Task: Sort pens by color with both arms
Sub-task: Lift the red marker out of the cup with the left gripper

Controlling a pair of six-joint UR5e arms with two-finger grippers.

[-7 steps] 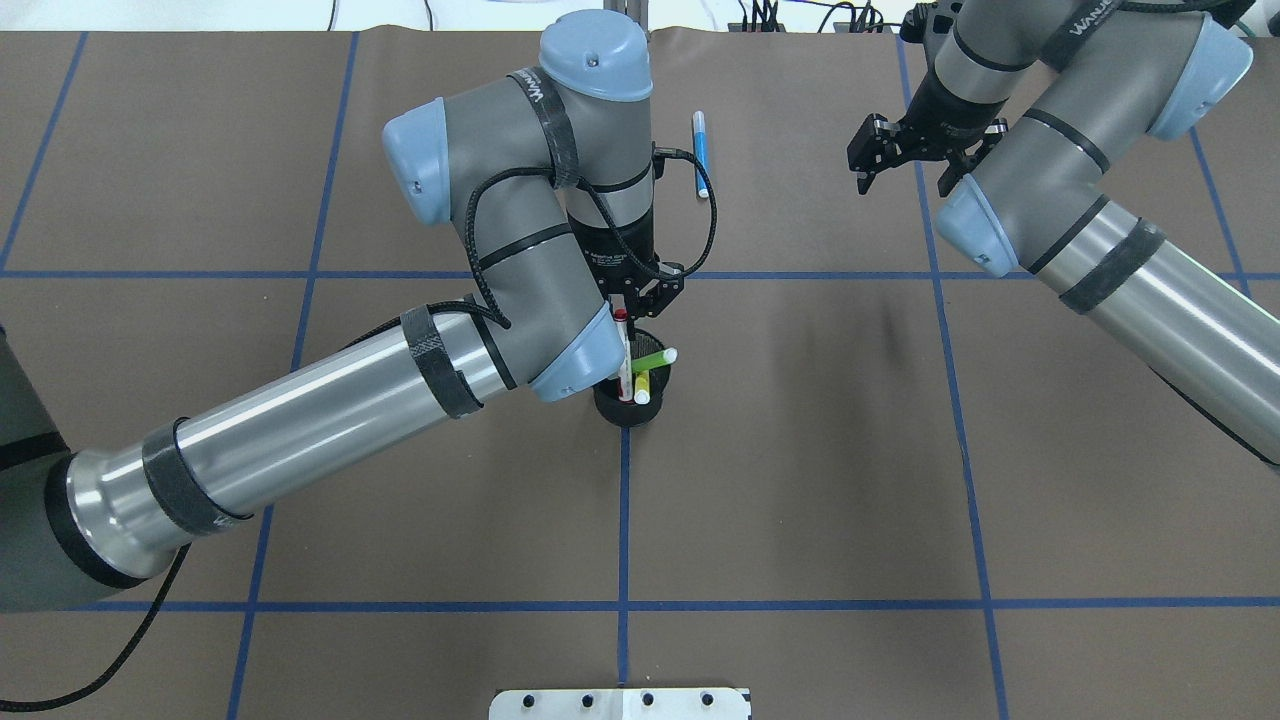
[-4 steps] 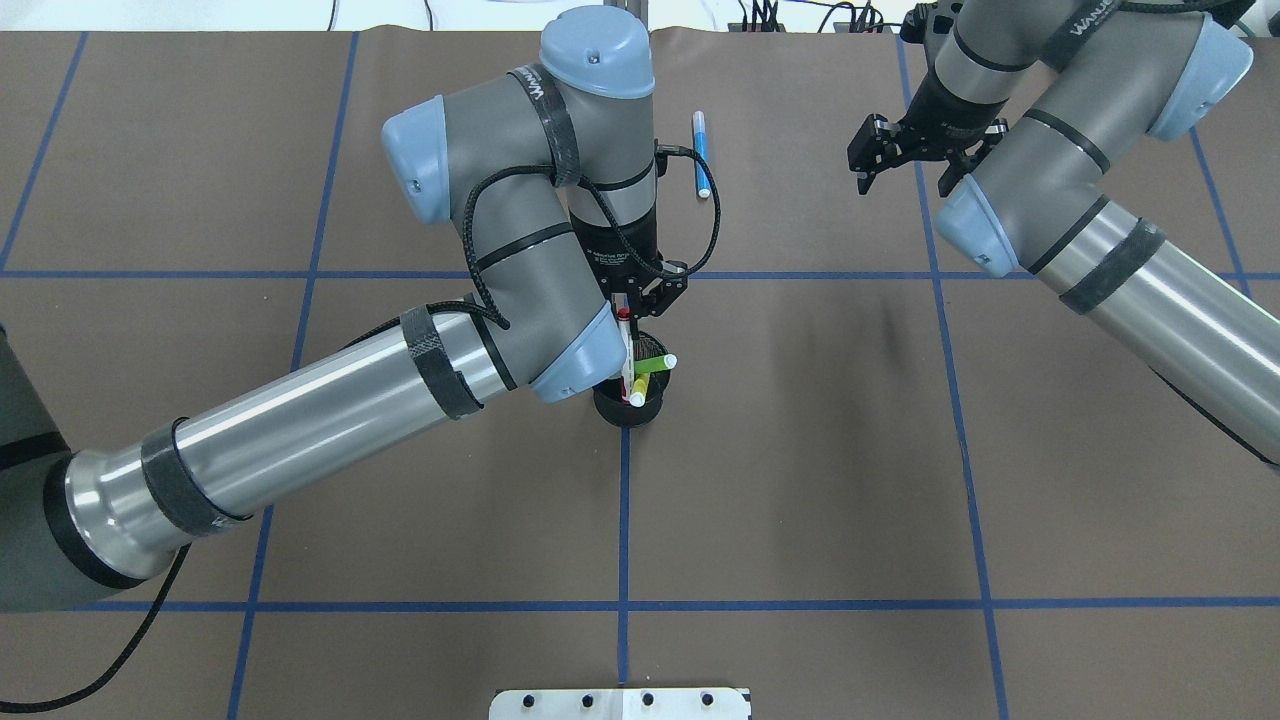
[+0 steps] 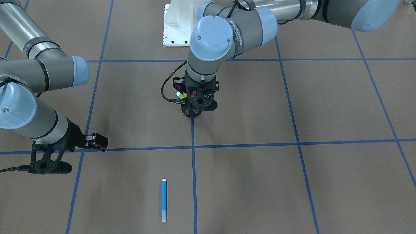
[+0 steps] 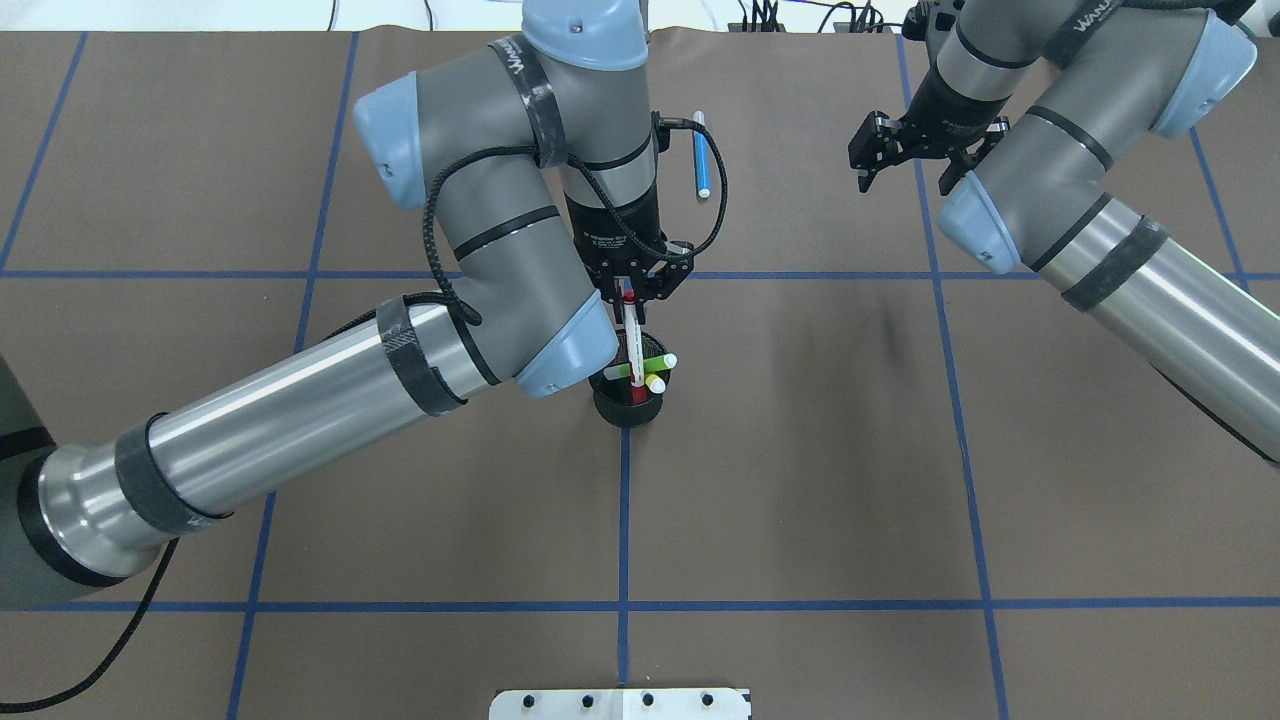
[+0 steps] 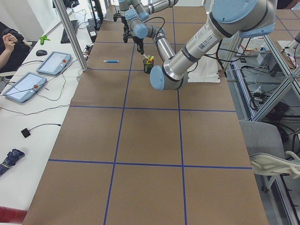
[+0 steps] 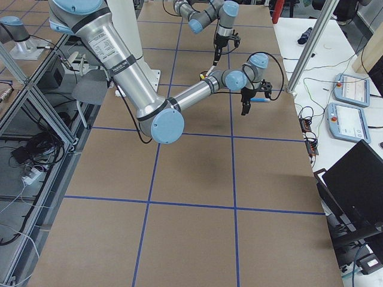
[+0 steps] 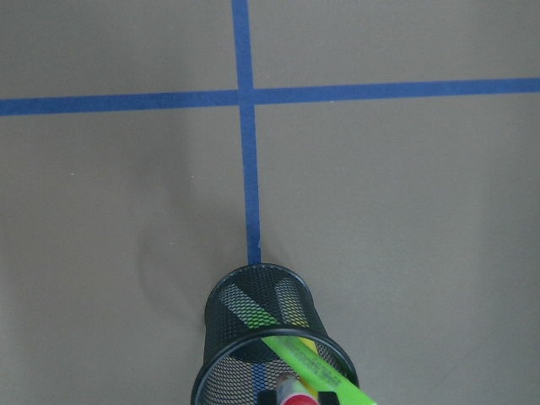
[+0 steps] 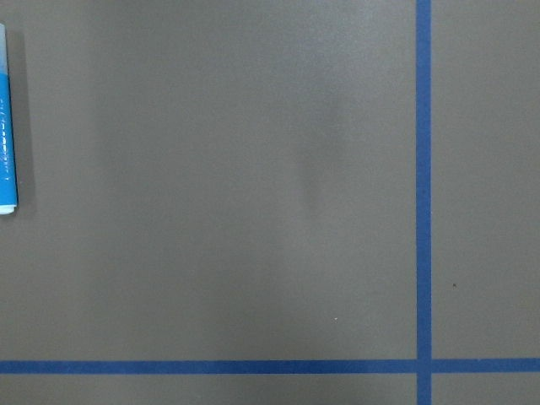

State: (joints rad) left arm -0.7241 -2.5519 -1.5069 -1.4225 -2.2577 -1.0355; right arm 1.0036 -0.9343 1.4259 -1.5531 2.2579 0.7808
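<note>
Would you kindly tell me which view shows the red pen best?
Overhead exterior: the red pen shows almost whole, from the left gripper down into the cup. Front-facing shows only a red spot through the gripper, left wrist only its end; side views, too small.

Green pen (image 7: 316,369) in mesh cup (image 7: 253,308)

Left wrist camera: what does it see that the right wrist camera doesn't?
Only the left wrist view shows the black mesh cup with a green pen and the red pen poking out. Only the right wrist view shows the blue pen lying flat at its left edge. Both show the brown table cover and crossing blue tape lines.
</note>
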